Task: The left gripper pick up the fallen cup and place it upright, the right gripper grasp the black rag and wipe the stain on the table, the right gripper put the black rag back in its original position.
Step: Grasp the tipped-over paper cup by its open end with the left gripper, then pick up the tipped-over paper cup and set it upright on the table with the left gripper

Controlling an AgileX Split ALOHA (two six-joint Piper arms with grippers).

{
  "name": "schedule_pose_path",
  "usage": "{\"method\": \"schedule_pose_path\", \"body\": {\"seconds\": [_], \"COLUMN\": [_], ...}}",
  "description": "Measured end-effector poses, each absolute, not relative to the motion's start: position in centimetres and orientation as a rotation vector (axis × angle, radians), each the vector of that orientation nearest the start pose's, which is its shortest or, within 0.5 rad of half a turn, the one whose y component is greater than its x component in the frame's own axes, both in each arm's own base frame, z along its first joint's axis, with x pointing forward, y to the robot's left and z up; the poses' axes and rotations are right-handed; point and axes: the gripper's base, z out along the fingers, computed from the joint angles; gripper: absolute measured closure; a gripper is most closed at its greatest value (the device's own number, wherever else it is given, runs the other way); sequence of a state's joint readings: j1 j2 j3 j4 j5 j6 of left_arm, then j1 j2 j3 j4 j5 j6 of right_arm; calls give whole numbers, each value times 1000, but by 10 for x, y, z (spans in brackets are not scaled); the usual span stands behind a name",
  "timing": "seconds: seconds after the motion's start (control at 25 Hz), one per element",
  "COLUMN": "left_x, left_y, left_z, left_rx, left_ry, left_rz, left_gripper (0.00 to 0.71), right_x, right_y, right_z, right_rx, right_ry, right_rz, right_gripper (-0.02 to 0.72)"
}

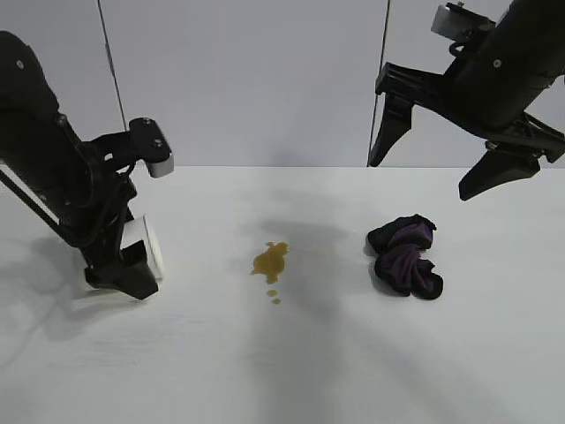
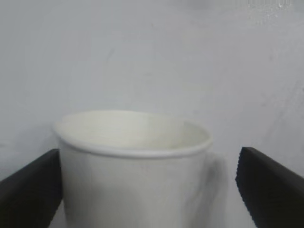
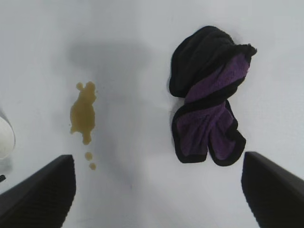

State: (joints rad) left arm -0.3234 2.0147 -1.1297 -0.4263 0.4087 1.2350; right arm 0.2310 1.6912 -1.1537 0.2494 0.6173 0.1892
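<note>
behind the wide white tabletop stands a plain pale grey-white panelled wall, split by two thin dark vertical seams, and soft, even light from above lays faint grey shadows across the matte surface.

Bright, even light; soft shadows

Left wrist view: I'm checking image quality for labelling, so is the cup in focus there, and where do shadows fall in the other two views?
Left wrist view: the cup sits low in the frame, soft-edged and slightly blurred, between dark, open fingers. Exterior view: a broad soft shadow crosses the table around the stain; no glare. Right wrist view: the black rag is fairly sharp; a faint grey shadow lies above the stain.
</note>
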Motion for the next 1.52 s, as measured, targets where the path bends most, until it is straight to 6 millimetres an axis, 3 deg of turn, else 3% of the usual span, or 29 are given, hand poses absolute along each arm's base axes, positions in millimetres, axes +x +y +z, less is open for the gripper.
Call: {"method": "schedule_pose_path", "body": {"seconds": [0.08,0.24,0.36,0.68,1.0,1.24,1.52], "left_x": [358,358,359,359,356,348,349], "left_y": [-136,-136,-135,-136,-141,-142,-117], "left_z": [114,114,114,119,174,211,226], "left_rx": [1528,1523,1518,1488,1350,1304,1158], "left_ry": [2243,2239,2234,2235,2120,2006,1813], "left_rz": [-75,-68,-61,-70,-113,-252,-588], "left_gripper": [38,196,238,252,254,254,254], "right_x": [340,340,340,340,340,340,340], "right_y": [93,93,93,93,93,93,93], "right_z": [231,231,231,231,231,231,231], "right_rx": [166,165,166,165,165,165,165], "right_ry": [2658,2654,2652,2652,2652,2652,2652], "right_rz": [398,398,398,397,397,397,397], "right_gripper": [51,51,51,51,51,51,51]}}
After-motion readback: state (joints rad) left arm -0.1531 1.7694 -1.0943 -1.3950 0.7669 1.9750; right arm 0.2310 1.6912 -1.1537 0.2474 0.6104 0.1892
